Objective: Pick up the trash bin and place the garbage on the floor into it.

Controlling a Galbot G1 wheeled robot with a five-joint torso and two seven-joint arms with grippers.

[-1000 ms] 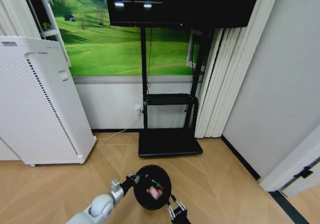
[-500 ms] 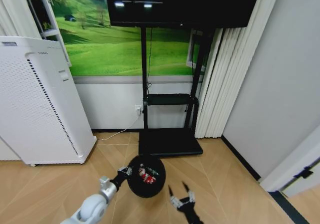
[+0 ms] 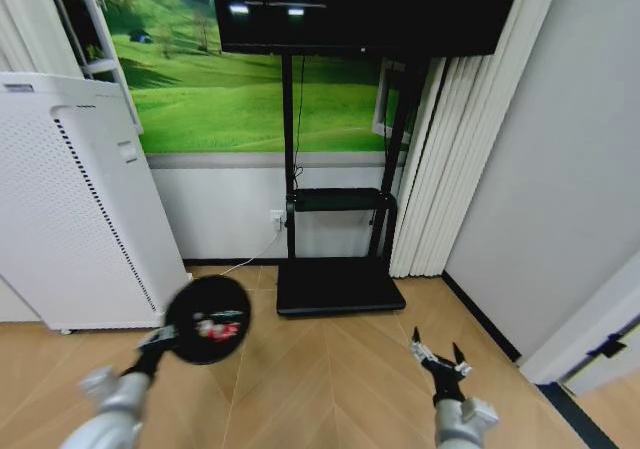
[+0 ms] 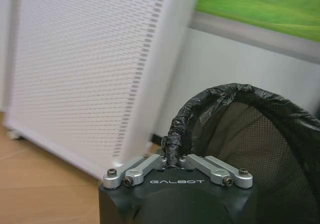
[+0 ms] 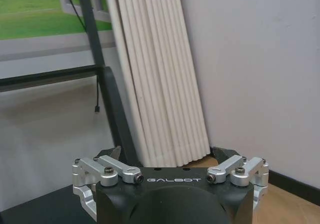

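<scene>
— Status of left gripper [image 4: 172, 159]?
— Clamped tight on rim of trash bin [image 3: 207, 318], fingers pinched together over black liner edge. Bin held off wooden floor [image 3: 330, 369], at robot's left, mouth tilted toward head camera.

— Contents of trash bin?
— Garbage [image 3: 215, 327] lying inside: red-and-white scraps visible against dark mesh wall. Finer detail of pieces not discernible.

— Status of right gripper [image 3: 437, 355]?
— Fingers spread wide, holding nothing. Raised above bare floor at robot's right, well apart from bin.

— Surroundings on left side?
— White perforated cabinet [image 3: 75, 204] standing on floor near bin, just behind it in left wrist view. Not possible to tell whether touching.

— Surroundings ahead?
— Black TV stand [image 3: 338, 284] with flat base plate on floor, twin uprights carrying dark screen [image 3: 360, 9]. Green landscape mural [image 3: 250, 99] on wall behind. Cable [image 3: 240, 261] running from wall socket along skirting.

— Surroundings on right side?
— White pleated curtain [image 3: 445, 169] hanging down to floor beside stand, plain grey wall [image 3: 560, 169] beyond. Curtain and stand upright seen directly ahead of right gripper in right wrist view.
</scene>
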